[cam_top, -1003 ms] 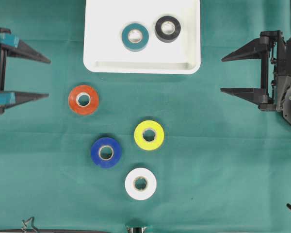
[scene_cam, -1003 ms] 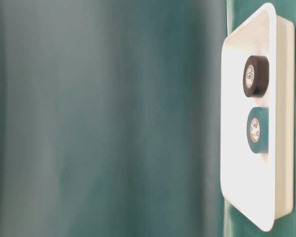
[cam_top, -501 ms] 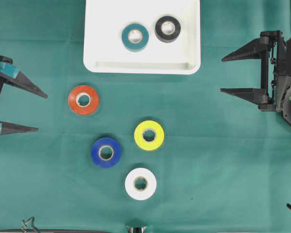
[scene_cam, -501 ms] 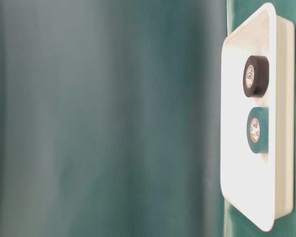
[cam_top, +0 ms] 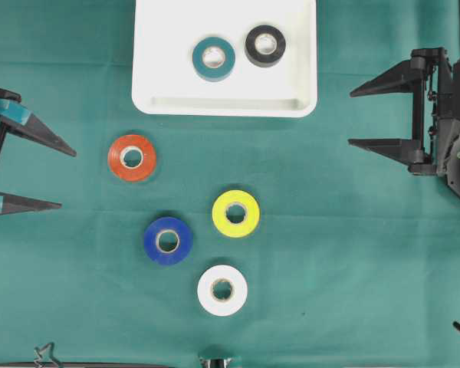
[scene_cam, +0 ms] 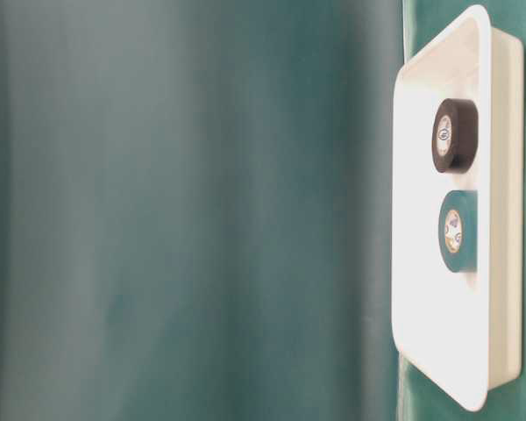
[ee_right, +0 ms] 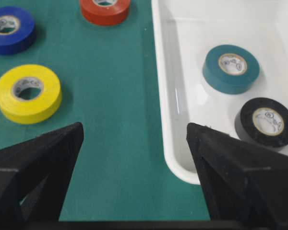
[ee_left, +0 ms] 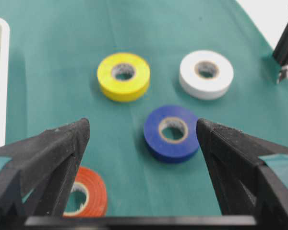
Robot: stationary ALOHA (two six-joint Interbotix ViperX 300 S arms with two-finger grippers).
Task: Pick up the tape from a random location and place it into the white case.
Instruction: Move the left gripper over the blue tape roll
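The white case (cam_top: 226, 106) sits at the back middle and holds a teal tape (cam_top: 213, 58) and a black tape (cam_top: 265, 46). On the green cloth lie an orange tape (cam_top: 132, 158), a yellow tape (cam_top: 235, 213), a blue tape (cam_top: 168, 241) and a white tape (cam_top: 222, 290). My left gripper (cam_top: 67, 179) is open and empty at the left edge, left of the orange tape. In the left wrist view the blue tape (ee_left: 172, 132) lies just ahead of the right finger. My right gripper (cam_top: 350, 118) is open and empty, right of the case.
Green cloth covers the whole table. The table-level view shows only the case rim (scene_cam: 486, 219) with its two rolls. In the right wrist view the case's near corner (ee_right: 182, 167) lies beside the right finger, with open cloth to its left.
The left gripper has moved toward the table's front edge, from level with the case's front rim to level with the orange tape, still open. The right arm and all tapes are unmoved.
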